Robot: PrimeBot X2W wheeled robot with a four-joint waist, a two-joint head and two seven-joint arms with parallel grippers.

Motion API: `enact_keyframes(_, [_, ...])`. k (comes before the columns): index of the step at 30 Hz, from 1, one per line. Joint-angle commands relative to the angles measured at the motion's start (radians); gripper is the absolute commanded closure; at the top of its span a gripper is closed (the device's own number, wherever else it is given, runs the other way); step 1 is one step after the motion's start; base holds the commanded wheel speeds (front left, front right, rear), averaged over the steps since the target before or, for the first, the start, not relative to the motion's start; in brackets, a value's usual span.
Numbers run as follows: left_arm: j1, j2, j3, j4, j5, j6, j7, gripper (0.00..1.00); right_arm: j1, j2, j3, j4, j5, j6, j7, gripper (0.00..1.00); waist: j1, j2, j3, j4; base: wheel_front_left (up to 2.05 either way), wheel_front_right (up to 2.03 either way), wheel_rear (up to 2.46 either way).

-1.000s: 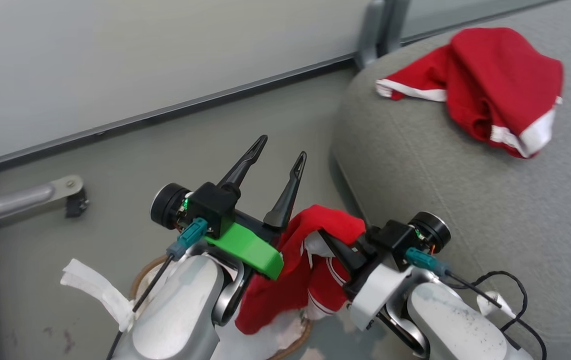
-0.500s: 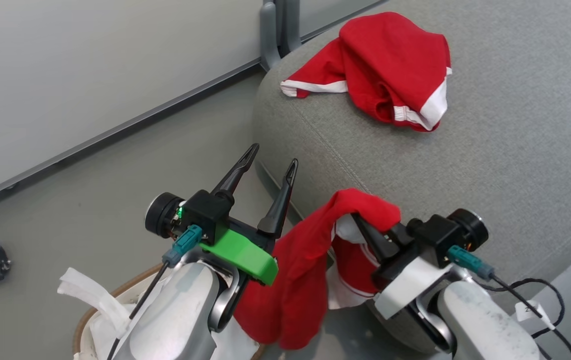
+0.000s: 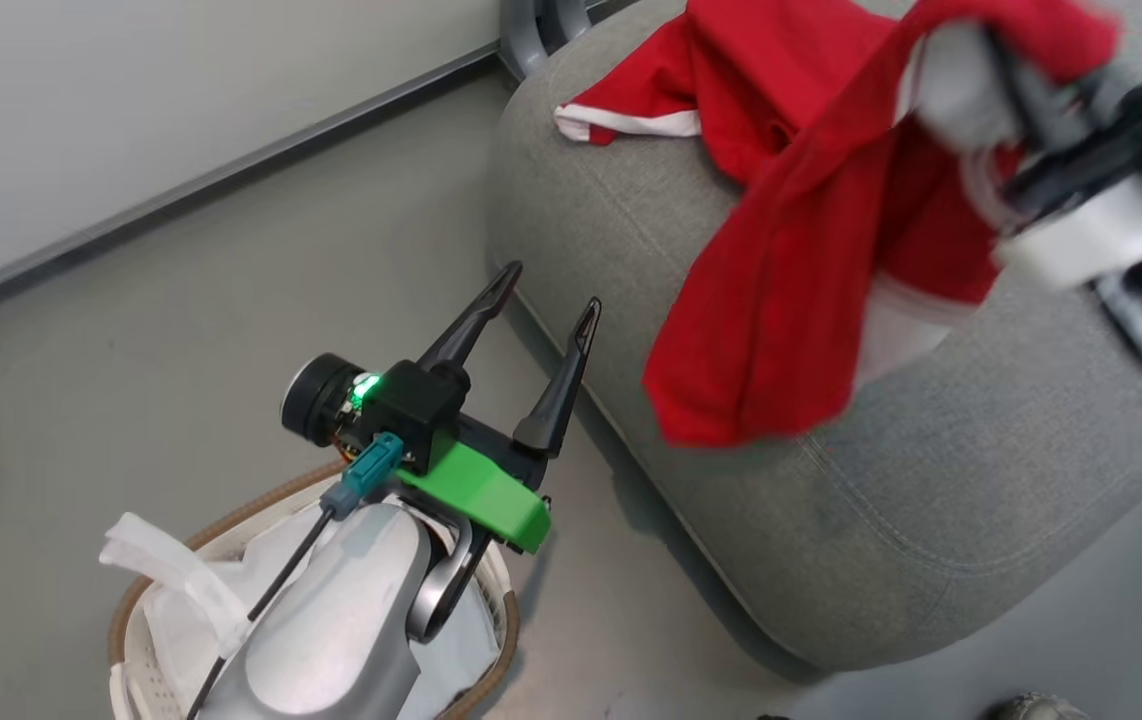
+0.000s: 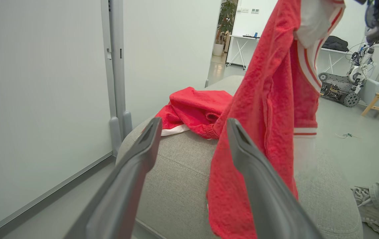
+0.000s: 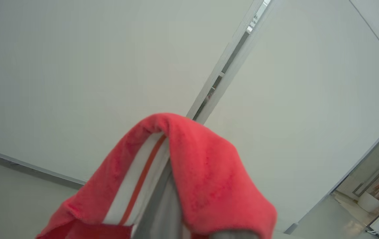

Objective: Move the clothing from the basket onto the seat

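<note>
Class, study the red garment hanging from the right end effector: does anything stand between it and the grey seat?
Nothing visible does. The held garment hangs over the seat, with bare cushion beneath it; a second garment lies farther back on the cushion.

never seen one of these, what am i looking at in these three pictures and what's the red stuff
This is a wheeled robot with two arms, each ending in a two-finger gripper. One picture looks down from its head; the other two come from cameras on its wrists, looking along the fingers. The left gripper is open and empty, its arm above a basket with a white liner on the floor. The right gripper, blurred, is shut on a red garment with white trim, dangling near a grey seat. A second red garment lies on the seat.
</note>
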Motion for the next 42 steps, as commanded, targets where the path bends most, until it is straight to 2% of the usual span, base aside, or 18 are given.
enact_keyframes(1, [-0.020, 0.015, -0.002, -0.002, -0.007, -0.003, 0.000, 0.00, -0.053, -0.021, -0.014, 0.007, -0.012, -0.001, -0.001, 1.00, 0.0000, -0.0001, 0.048, 0.039, 0.00, 0.00, 0.00])
enact_keyframes(8, [-0.064, 0.036, -0.038, -0.011, -0.016, -0.003, 0.000, 0.00, -0.326, -0.166, -0.072, 0.111, -0.055, -0.001, -0.001, 1.00, 0.0000, -0.0001, 0.131, 0.091, 0.00, 0.00, 0.00])
enact_keyframes(13, [-0.094, 0.054, -0.054, -0.022, -0.018, -0.003, 0.000, 0.00, -0.422, -0.199, -0.133, 0.190, -0.103, -0.001, 0.000, 1.00, 0.0000, -0.0001, 0.187, 0.122, 0.00, 0.00, 0.00])
enact_keyframes(16, [-0.115, 0.059, -0.076, -0.029, -0.016, -0.003, 0.000, 0.00, -0.434, -0.197, -0.165, 0.254, -0.121, -0.001, 0.005, 1.00, 0.0000, -0.0001, 0.226, 0.146, 0.00, 0.00, 0.00])
enact_keyframes(23, [-0.169, 0.058, -0.122, -0.049, -0.026, -0.003, 0.000, 0.00, -0.304, -0.129, -0.226, 0.423, -0.156, -0.002, 0.000, 1.00, 0.0000, -0.0001, 0.293, 0.188, 0.00, 0.00, 0.00])
enact_keyframes(26, [-0.188, 0.060, -0.147, -0.057, -0.039, -0.003, 0.000, 0.00, -0.217, -0.071, -0.282, 0.485, -0.170, -0.001, -0.001, 1.00, 0.0000, -0.0001, 0.307, 0.196, 0.00, 0.00, 0.00])
enact_keyframes(33, [-0.186, 0.059, -0.162, -0.057, -0.058, -0.003, 0.000, 0.00, 0.025, 0.050, -0.409, 0.502, -0.186, -0.002, -0.001, 1.00, 0.0000, -0.0001, 0.290, 0.194, 0.00, 0.00, 0.00])
enact_keyframes(39, [-0.160, 0.050, -0.161, -0.042, -0.064, -0.003, 0.000, 0.00, 0.160, 0.116, -0.500, 0.469, -0.177, -0.002, -0.001, 1.00, 0.0000, -0.0001, 0.240, 0.179, 0.00, 0.00, 0.00])
enact_keyframes(40, [-0.158, 0.047, -0.161, -0.039, -0.068, -0.003, 0.000, 0.00, 0.173, 0.122, -0.511, 0.462, -0.174, -0.002, -0.001, 0.80, 0.0000, -0.0001, 0.232, 0.179, 0.00, 0.00, 0.00])
enact_keyframes(41, [-0.156, 0.044, -0.160, -0.038, -0.069, -0.003, 0.000, 0.00, 0.191, 0.129, -0.527, 0.451, -0.173, -0.001, -0.001, 0.55, 0.0000, -0.0001, 0.220, 0.178, 0.00, 0.00, 0.00])
enact_keyframes(42, [-0.153, 0.043, -0.160, -0.036, -0.068, -0.003, 0.000, 0.00, 0.207, 0.133, -0.538, 0.443, -0.172, -0.001, -0.001, 0.00, 0.0000, -0.0001, 0.211, 0.178, 0.00, 0.00, 0.00])
